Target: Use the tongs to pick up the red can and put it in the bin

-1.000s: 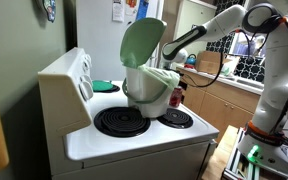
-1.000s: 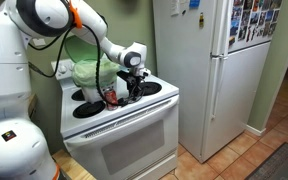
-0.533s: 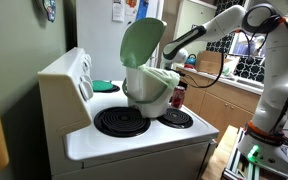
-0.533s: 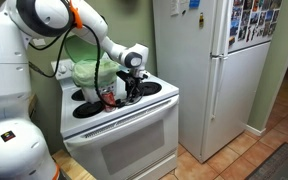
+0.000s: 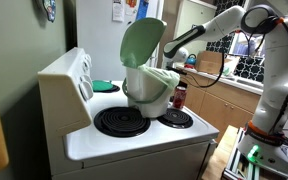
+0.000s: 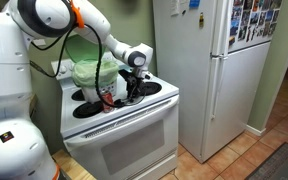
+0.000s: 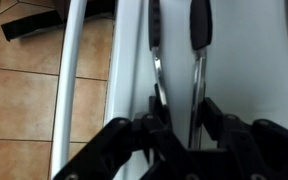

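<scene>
My claw (image 7: 179, 128) is clamped on the slim metal tongs (image 7: 156, 40). The small dark-red can (image 5: 179, 96) stands on the white stove counter (image 5: 134, 142), just beside the white plastic bin (image 5: 149, 90). The bin's liner-covered rim blocks that view of my claw.

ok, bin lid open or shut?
Open. In an exterior view the pale-green lid stands tilted up behind the bin, leaving the liner-covered rim uncovered.

The white arm (image 6: 96, 28) arches out from the shoulder and bends down at the wrist, so the gripper (image 6: 134, 80) points downward. In the wrist view its dark fingers (image 7: 234, 140) are clamped around the tongs (image 7: 198, 40)
</scene>
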`<action>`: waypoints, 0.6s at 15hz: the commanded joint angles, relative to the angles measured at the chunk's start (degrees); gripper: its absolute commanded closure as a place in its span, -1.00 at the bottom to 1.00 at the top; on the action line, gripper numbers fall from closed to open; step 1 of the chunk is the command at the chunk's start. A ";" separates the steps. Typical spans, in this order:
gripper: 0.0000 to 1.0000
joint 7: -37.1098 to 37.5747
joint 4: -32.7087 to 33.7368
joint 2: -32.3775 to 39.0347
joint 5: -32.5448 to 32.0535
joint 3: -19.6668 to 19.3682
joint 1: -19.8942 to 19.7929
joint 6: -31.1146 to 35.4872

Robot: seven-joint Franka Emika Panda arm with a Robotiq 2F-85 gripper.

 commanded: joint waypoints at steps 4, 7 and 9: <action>0.25 0.17 2.45 0.86 1.81 -0.85 -0.75 -3.43; 0.02 0.59 2.82 0.90 1.83 -0.83 -0.56 -4.11; -0.02 0.63 3.28 1.17 1.93 -0.71 -0.43 -4.67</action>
